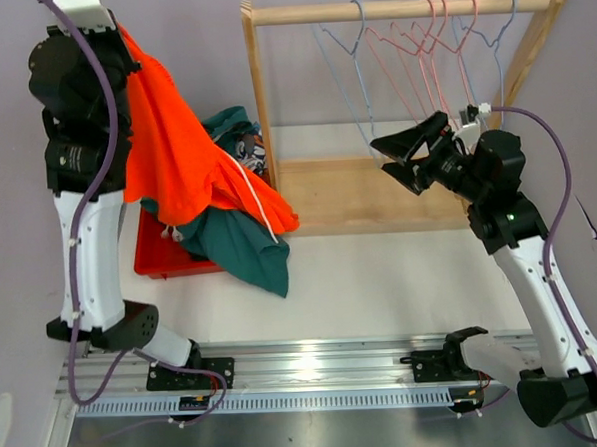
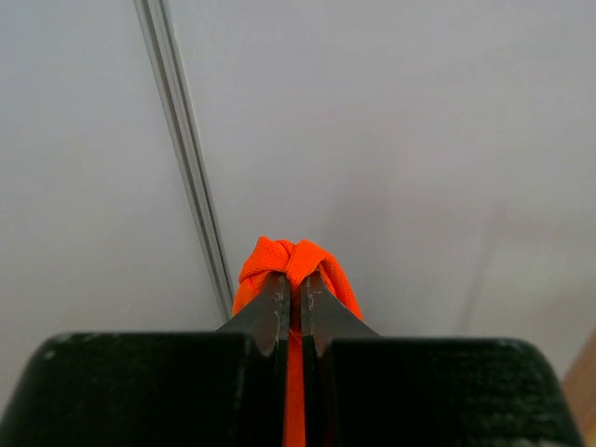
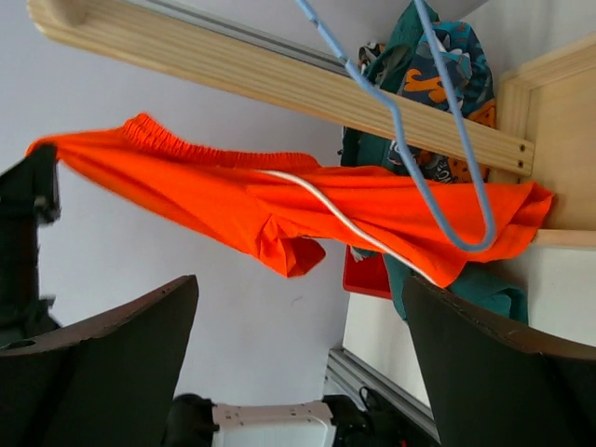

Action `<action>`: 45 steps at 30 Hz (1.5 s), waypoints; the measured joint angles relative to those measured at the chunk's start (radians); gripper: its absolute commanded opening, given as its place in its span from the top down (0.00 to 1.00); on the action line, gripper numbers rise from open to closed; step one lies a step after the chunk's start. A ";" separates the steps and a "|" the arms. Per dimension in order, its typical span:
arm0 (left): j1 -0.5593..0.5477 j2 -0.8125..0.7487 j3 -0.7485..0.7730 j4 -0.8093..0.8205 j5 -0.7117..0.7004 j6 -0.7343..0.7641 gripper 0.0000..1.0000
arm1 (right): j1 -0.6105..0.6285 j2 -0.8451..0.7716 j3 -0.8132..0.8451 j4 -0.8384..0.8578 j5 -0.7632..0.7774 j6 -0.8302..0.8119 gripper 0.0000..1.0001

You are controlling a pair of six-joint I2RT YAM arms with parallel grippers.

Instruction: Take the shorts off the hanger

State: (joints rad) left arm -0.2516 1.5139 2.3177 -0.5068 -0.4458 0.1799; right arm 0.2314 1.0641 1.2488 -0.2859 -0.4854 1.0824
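The left end effector (image 2: 296, 284) is clamped tight on a bunched edge of the orange shorts (image 1: 174, 140) and holds them high at far left. Their lower end drapes over the teal shorts (image 1: 245, 248) at the red bin (image 1: 152, 257) on the counter (image 1: 382, 279). The right end effector (image 1: 403, 158) gapes wide and holds nothing, beside the wooden rack (image 1: 397, 9).

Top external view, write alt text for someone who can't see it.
Bright orange shorts hang from the raised left arm above a red bin, where teal shorts spill over. At right, the open right claw sits by a wooden rack of empty wire hangers.
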 measured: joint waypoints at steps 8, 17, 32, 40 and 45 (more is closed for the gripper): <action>0.172 0.225 -0.002 0.002 0.119 -0.106 1.00 | -0.007 -0.203 -0.041 -0.127 0.031 -0.097 0.01; 0.186 0.201 -0.516 0.073 0.153 -0.229 0.01 | -0.013 -0.238 -0.025 -0.249 0.075 -0.187 0.01; 0.024 -0.626 -0.971 0.106 0.169 -0.272 0.01 | -0.015 -0.357 -0.041 -0.323 0.189 -0.385 0.01; 0.026 -0.955 -1.415 0.095 0.165 -0.307 0.01 | -0.016 -0.656 -0.215 -0.347 0.359 -0.534 0.01; 0.024 -0.972 -1.606 0.100 0.114 -0.285 0.01 | -0.017 -0.850 -0.323 -0.357 0.507 -0.557 0.00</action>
State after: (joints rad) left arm -0.2279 0.5423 0.7120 -0.4072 -0.3313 -0.1055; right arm 0.2146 0.2142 0.9257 -0.6426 0.0212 0.5259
